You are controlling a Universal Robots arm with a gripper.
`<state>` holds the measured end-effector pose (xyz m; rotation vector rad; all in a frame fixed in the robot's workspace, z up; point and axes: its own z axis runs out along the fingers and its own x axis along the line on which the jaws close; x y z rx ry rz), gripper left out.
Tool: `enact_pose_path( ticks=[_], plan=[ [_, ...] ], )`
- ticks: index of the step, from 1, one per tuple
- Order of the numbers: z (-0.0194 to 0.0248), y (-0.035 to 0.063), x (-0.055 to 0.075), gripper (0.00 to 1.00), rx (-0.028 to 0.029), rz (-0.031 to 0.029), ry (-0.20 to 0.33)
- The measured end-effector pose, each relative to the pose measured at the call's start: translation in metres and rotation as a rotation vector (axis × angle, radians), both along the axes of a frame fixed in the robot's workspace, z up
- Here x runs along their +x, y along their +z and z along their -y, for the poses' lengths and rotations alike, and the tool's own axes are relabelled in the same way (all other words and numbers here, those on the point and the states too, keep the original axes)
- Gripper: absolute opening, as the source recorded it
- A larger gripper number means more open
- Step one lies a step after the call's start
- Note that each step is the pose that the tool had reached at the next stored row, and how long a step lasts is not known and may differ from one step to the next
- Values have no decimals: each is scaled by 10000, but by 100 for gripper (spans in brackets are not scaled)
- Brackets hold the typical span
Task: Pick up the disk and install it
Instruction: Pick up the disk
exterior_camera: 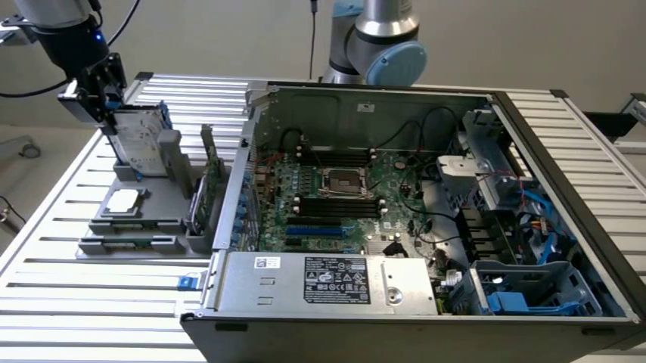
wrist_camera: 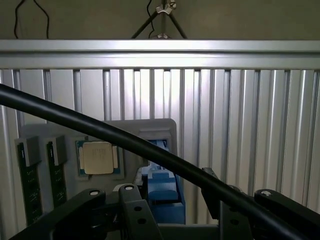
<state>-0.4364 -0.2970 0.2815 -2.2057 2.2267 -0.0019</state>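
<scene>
Locate the black gripper at the exterior view's upper left, close against the top end of the disk, a flat silver-grey hard drive in a blue plastic frame. The disk stands upright in a slot of the grey plastic fixture on the slatted aluminium table, outside the open grey computer case. The gripper is open, and it does not have hold of the disk. The small square silver chip lies flat in the same fixture, near the disk.
</scene>
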Motion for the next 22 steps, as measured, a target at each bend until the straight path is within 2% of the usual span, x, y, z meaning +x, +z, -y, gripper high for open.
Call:
enact_pose_path(
  ticks=[4, 7, 12, 22],
  plan=[
    [0, 0, 0, 56, -85, -35, 0],
    [1, 1, 0, 56, -145, -39, 2],
    [0, 0, 0, 56, -164, -39, 2],
    [1, 0, 23, 56, -167, -39, 13]
  ],
)
